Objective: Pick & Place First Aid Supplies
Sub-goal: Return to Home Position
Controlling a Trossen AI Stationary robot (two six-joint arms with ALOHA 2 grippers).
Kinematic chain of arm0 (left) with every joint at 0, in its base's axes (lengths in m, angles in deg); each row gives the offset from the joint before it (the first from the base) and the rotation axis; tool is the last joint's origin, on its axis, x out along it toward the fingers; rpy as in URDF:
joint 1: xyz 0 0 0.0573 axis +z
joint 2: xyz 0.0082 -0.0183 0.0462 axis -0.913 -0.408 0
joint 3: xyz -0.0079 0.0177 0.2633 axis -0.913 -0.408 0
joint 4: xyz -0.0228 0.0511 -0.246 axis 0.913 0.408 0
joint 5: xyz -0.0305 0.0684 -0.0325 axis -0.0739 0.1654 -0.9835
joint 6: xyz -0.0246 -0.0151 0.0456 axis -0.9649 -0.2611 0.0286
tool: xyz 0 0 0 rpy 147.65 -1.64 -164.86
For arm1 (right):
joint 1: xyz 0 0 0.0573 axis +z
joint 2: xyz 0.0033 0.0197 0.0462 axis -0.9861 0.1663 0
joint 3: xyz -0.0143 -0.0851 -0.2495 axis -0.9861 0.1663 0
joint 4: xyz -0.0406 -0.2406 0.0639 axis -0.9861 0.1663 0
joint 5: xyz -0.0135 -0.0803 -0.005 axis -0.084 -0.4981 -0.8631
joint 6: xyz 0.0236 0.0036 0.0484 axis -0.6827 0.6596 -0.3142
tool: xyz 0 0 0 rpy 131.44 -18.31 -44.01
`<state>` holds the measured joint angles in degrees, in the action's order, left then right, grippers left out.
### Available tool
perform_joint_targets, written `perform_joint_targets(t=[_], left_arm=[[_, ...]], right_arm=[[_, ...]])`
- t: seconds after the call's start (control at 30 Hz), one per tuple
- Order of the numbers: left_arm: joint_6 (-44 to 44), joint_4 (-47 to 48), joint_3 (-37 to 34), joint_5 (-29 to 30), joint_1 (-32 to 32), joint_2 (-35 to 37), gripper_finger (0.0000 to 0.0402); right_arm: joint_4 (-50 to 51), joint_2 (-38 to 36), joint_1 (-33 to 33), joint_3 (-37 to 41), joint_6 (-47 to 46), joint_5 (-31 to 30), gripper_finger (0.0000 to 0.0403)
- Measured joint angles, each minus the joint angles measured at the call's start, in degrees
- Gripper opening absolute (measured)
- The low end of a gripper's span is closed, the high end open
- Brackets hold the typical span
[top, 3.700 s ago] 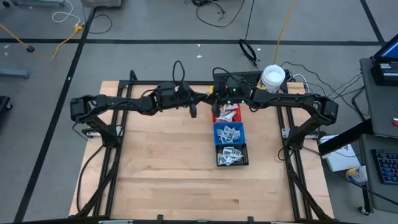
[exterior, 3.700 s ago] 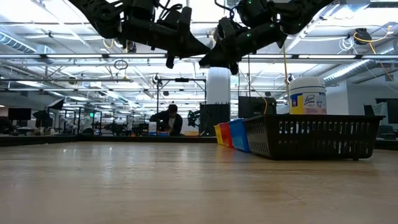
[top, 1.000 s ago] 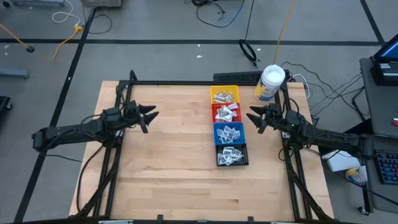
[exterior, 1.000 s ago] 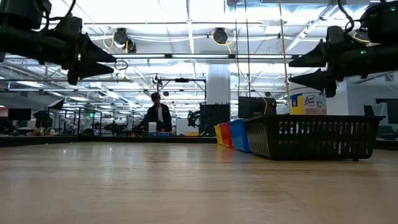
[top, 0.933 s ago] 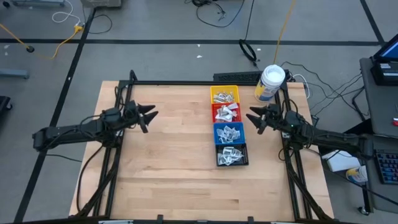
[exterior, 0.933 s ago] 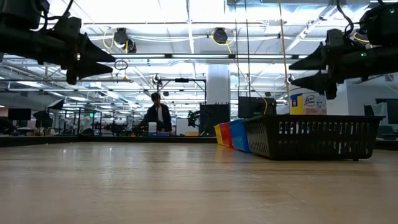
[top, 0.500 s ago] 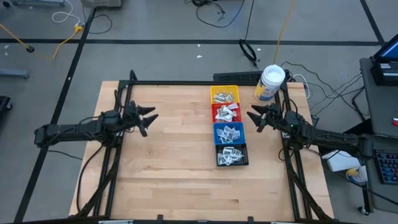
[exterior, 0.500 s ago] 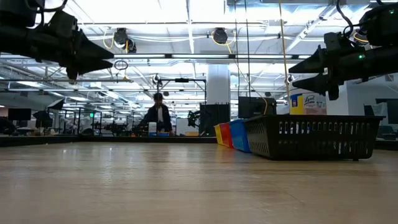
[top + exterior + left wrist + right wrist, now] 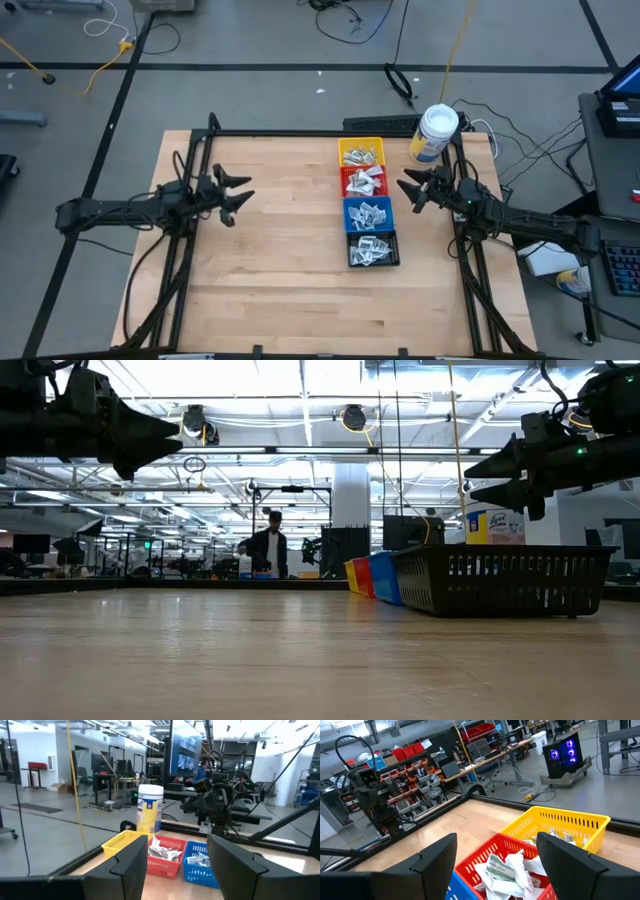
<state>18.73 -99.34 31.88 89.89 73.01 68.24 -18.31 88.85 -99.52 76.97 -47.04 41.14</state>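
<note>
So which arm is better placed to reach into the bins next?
Right, probably. The right gripper hangs open just beside the red bin. The left gripper, also open, hangs at the opposite side of the table, well away from it.

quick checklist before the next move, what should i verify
1. Left gripper open and empty: ok.
2. Right gripper open and empty: ok.
3. Right gripper apart from the red bin: ok, it is beside the bin, not over it.
4. Packets lying inside the red bin: ok.
5. Home pose reached: cannot tell.
6. Person far off in the room: ok.
</note>
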Motion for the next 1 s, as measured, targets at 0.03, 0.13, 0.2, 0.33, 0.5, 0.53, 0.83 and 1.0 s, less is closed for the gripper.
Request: perform_joint_targets(t=[0.03, 0.13, 0.2, 0.33, 0.5, 0.53, 0.83, 1.0], left_arm=[[0.27, 0.05, -0.06, 0.02, 0.0, 0.03, 0.0209], [0.21, 2.11, -0.06, -0.02, 0.36, 0.02, 0.0209], [-0.2, 5.3, -0.06, 0.12, 1.35, 0.01, 0.0209], [-0.84, 7.87, -0.11, 0.2, 3.79, 0.06, 0.0209], [-1.95, 10.23, -0.11, -1.54, 6.27, 1.46, 0.0209], [-2.56, 11.19, -0.11, -1.56, 6.65, 2.08, 0.0209], [-5.44, 25.02, 0.55, -3.53, 7.96, 12.03, 0.0209], [-3.21, 36.27, 4.94, 0.23, 7.93, 17.24, 0.0209]], right_arm=[[0.0, 0.0, 0.0, 0.0, 0.0, 0.06, 0.0267], [0.02, 0.0, 0.04, 0.04, -0.02, 0.06, 0.0267], [0.02, 0.0, 0.05, 0.04, 0.05, -0.02, 0.0267], [0.0, 0.0, 0.05, 0.04, 4.4, -0.19, 0.0267], [-0.01, -1.39, 0.07, 0.07, 6.84, -2.01, 0.0267], [-0.04, -2.36, 0.07, 0.07, 7.64, -1.86, 0.0267], [7.72, -15.6, -0.04, 0.07, 12.27, -4.59, 0.0267], [11.82, -17.43, -0.04, -0.33, 11.84, -4.49, 0.0267]])
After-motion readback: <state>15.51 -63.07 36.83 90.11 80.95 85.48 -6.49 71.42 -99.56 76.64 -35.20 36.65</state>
